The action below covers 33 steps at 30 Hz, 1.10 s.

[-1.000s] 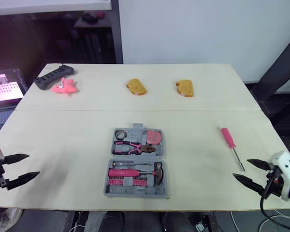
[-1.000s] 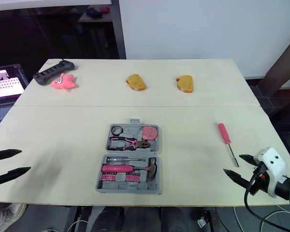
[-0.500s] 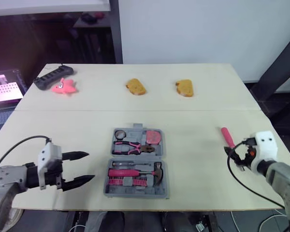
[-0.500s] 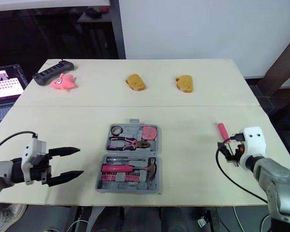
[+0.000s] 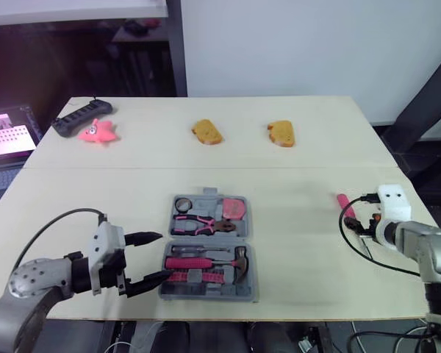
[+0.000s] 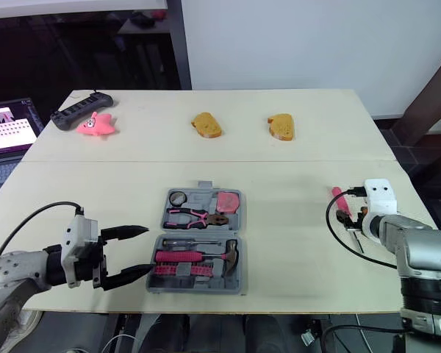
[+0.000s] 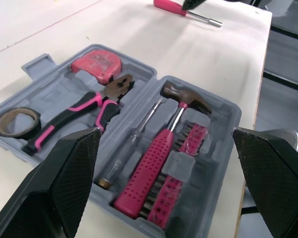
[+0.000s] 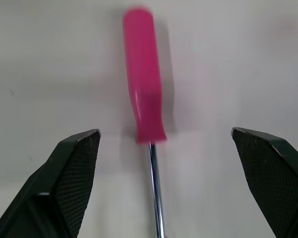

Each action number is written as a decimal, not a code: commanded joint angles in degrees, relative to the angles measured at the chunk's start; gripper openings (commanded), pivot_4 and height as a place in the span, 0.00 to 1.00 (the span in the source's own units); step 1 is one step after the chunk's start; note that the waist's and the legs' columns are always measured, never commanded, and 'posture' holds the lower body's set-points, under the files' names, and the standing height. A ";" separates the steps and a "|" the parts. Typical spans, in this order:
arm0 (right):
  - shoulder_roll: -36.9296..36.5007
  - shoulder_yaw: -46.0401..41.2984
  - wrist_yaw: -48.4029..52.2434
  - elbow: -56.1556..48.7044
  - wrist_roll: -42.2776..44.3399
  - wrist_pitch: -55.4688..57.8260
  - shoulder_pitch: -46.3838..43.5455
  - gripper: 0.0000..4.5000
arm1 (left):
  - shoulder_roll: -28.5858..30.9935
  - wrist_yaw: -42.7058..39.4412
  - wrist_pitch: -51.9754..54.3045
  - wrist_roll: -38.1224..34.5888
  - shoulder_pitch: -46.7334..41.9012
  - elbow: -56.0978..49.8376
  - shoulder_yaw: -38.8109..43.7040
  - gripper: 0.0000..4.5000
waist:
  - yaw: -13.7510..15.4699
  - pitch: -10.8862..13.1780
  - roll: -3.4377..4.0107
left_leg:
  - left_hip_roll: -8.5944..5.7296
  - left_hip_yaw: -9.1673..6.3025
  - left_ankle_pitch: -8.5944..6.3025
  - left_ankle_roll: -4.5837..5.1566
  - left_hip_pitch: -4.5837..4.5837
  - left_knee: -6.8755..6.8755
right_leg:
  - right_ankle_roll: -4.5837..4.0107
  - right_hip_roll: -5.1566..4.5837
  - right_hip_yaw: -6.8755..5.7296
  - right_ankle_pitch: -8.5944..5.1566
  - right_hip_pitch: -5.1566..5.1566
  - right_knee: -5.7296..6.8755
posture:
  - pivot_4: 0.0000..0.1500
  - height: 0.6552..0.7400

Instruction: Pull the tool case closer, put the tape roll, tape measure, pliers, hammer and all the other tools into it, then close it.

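The grey tool case lies open at the table's front centre. It holds a tape roll, a red tape measure, pliers, a hammer, a slim screwdriver and pink bits. My left gripper is open, its fingertips at the case's left edge, level with the nearer half. A pink-handled screwdriver lies loose on the table at the right. My right gripper hovers over it, open, with one finger on each side of the handle's lower end.
Two orange-brown bread-shaped objects sit at the back middle. A pink toy and a black power strip lie at the back left. A lit screen stands off the table's left side. The table's right edge runs just beyond the screwdriver.
My left gripper has moved right, from the table's front left up to the case. My right gripper has moved from the front right edge to over the pink screwdriver.
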 commanded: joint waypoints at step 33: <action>0.58 0.47 0.14 -10.13 0.61 13.43 -1.97 0.01 | 1.65 2.92 1.47 -2.27 0.13 -2.86 1.09 1.00 | 0.02 0.03 0.06 | -0.01 0.00 0.00 0.00 -0.03 0.04 | 0.00 0.00 0.00 0.00 -0.02 0.00 | 1.00 1.00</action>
